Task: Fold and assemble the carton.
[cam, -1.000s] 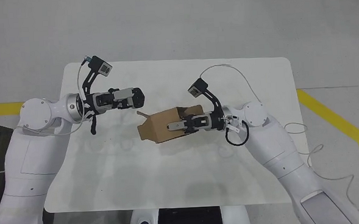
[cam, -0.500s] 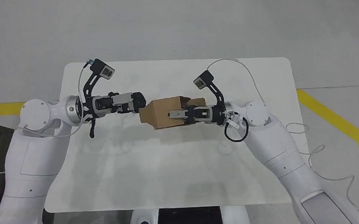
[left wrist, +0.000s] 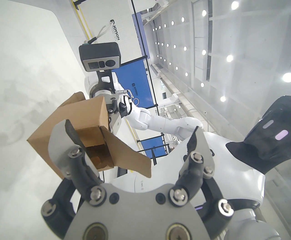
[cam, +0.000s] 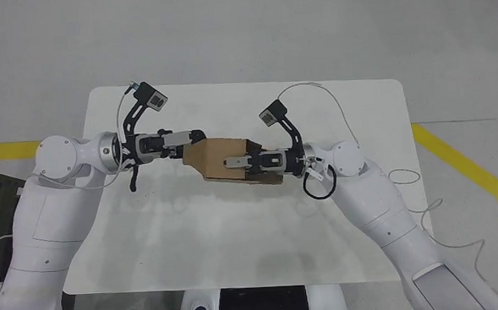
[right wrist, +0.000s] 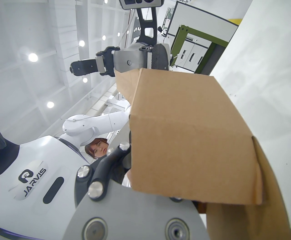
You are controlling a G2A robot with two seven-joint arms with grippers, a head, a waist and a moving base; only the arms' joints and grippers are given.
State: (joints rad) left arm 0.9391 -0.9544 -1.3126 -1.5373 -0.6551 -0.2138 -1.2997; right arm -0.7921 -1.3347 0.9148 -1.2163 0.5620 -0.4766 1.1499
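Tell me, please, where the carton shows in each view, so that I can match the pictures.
Top view: carton over the middle of the white table.
Left wrist view: carton just past the left gripper, open end facing it.
Right wrist view: carton close up, a plain side facing the camera.
Shared landmark: the white table.

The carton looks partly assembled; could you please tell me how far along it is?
Done: the carton is opened into a box shape. In hand: the right gripper holds it, with the open left gripper at its open end. Left: that end's flap sticks out, unfolded.
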